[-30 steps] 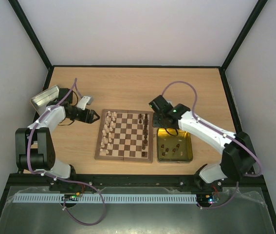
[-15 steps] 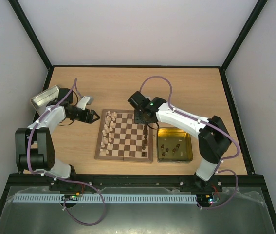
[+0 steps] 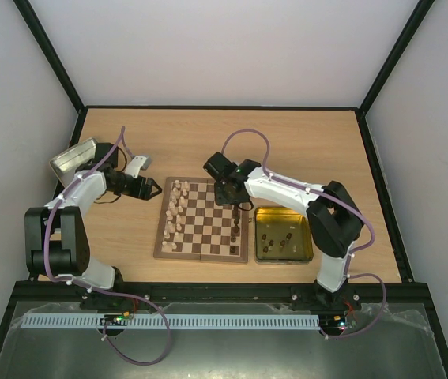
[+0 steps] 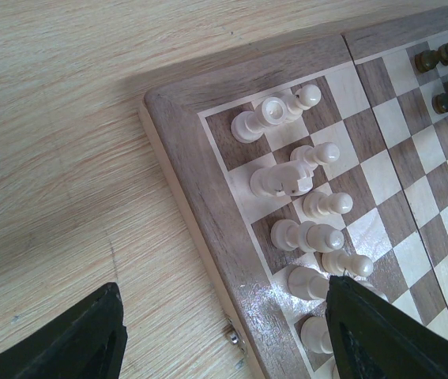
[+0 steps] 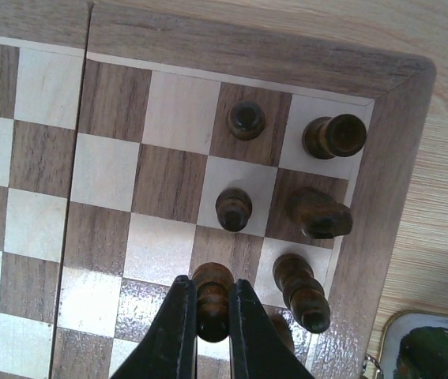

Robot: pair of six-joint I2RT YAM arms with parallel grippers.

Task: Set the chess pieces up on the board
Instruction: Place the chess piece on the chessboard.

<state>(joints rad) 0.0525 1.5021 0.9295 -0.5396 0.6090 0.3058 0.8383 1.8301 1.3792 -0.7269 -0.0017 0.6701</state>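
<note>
The board [image 3: 200, 258] lies mid-table, with cream chess pieces [image 3: 175, 209] in its two left columns and dark pieces [image 3: 235, 215] along its right side. My right gripper [image 3: 230, 197] is over the board's far right part. In the right wrist view it [image 5: 212, 316] is shut on a dark pawn [image 5: 212, 300] just above a square, beside a dark bishop [image 5: 301, 290], a knight [image 5: 318, 213], a rook [image 5: 334, 136] and two pawns [image 5: 234, 208]. My left gripper [image 3: 151, 189] is open and empty left of the board; its wrist view [image 4: 224, 339] shows the cream pieces [image 4: 295, 178].
A yellow-gold tin [image 3: 306, 237] holding several dark pieces sits right of the board, and its corner shows in the right wrist view [image 5: 429, 347]. A silver tin [image 3: 73, 158] stands at the far left behind my left arm. Black frame rails edge the table.
My right arm has swung left and down over the board's far right part, carrying a dark pawn. The left arm has not moved.
</note>
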